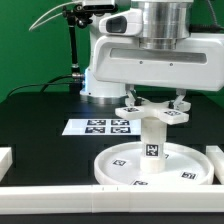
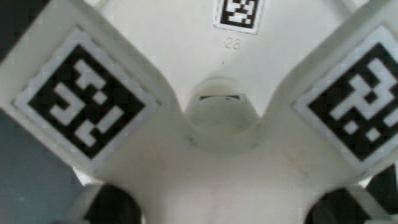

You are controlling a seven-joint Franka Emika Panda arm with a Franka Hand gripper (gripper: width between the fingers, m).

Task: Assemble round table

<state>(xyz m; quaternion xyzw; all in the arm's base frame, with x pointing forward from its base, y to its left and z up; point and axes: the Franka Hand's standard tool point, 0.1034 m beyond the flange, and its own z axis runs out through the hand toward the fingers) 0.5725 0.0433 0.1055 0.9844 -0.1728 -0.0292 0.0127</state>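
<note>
- Surface: black table [image 1: 40, 115], matte. A green backdrop [image 1: 25, 30] stands behind it.
- The arm's white base [image 1: 105, 70] sits at the back of the table. A dark thin stand [image 1: 72, 50] rises on the exterior view's left of it.
- The marker board [image 1: 98, 126] lies flat in front of the base, just behind the disc.
- Plain white blocks edge the work area: a long one [image 1: 60, 198] along the front, and one cut off at each side [image 1: 5, 158] [image 1: 216, 158].
- The large round disc [image 1: 115, 172] lies flat, rim up, at front right, with tags on its floor.
- The short cylindrical leg [image 1: 152, 142] stands upright on the middle of the disc, showing one tag.
- The cross-shaped foot piece [image 1: 150, 110] [image 2: 222, 130] sits on top of the leg with its arms spread level.
- The gripper [image 1: 155, 103] comes straight down over the foot piece, its fingers apart with one on each side of the cross.
- The wrist view is very close and blurred. Two tagged arms of the cross fill the sides, and the dark fingertips [image 2: 107, 205] are cut off at the edge.
- The pads press the foot piece.
- The joint between foot piece and leg is hidden under the cross.
- A further tag [image 2: 240, 12] is cut off at the frame edge. Cannot tell which part carries it.
</note>
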